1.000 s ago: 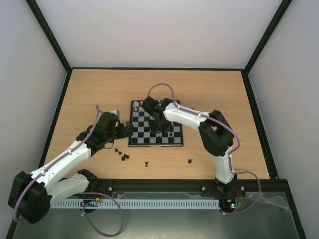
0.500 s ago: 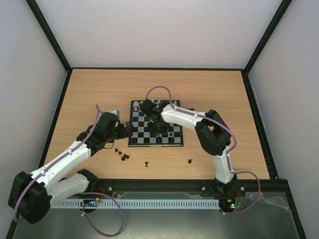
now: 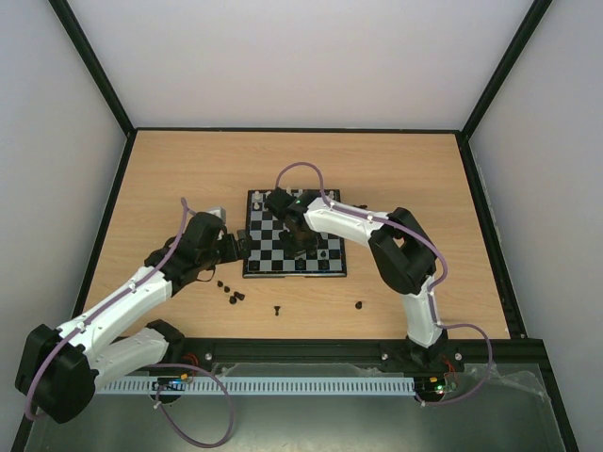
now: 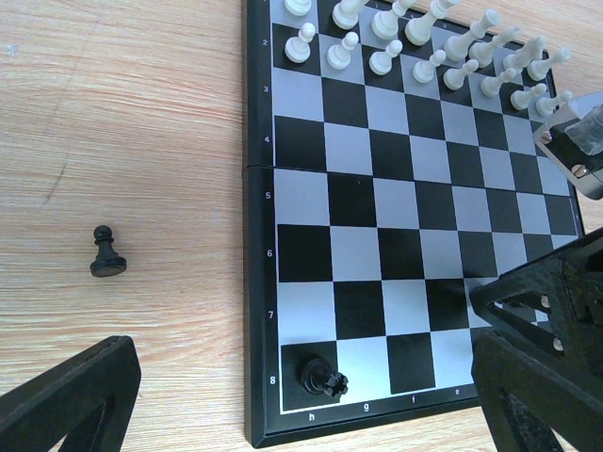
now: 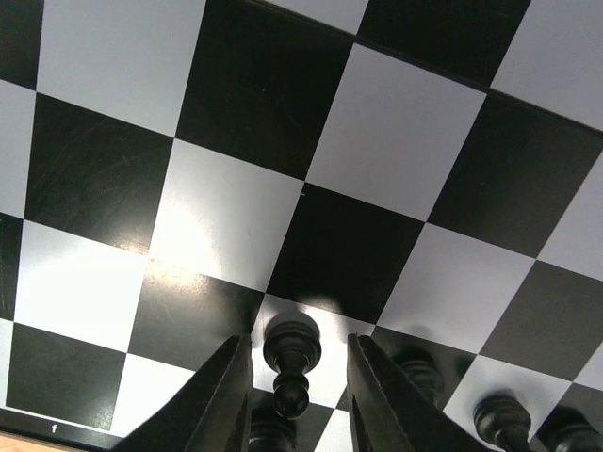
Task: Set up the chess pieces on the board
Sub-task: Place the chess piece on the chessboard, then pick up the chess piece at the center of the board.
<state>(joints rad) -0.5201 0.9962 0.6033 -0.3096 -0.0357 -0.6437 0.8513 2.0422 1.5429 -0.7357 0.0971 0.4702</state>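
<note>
Wooden counter (image 3: 396,169) carries the board (image 3: 292,273) near its middle, and the right claw (image 3: 300,243) is low over the near half of it. In the right wrist view its fingers (image 5: 221,395) stand a little apart. A black pawn (image 5: 290,358) stands upright between them on a pale square with a narrow gap on each side, so this claw is slightly open and grips nothing. More black pieces (image 5: 499,414) stand just beside the pawn. The left claw (image 3: 238,247) is just beside the left edge of the board, wide open and empty. In the left wrist view the white pieces (image 4: 415,38) stand in two rows at the far end. One black piece (image 4: 323,377) stands on the corner square h8, and a loose pawn (image 4: 107,252) lies on its side on the counter, apart from the board. A few dark pieces (image 3: 278,310) are scattered on the counter in front of the board.
</note>
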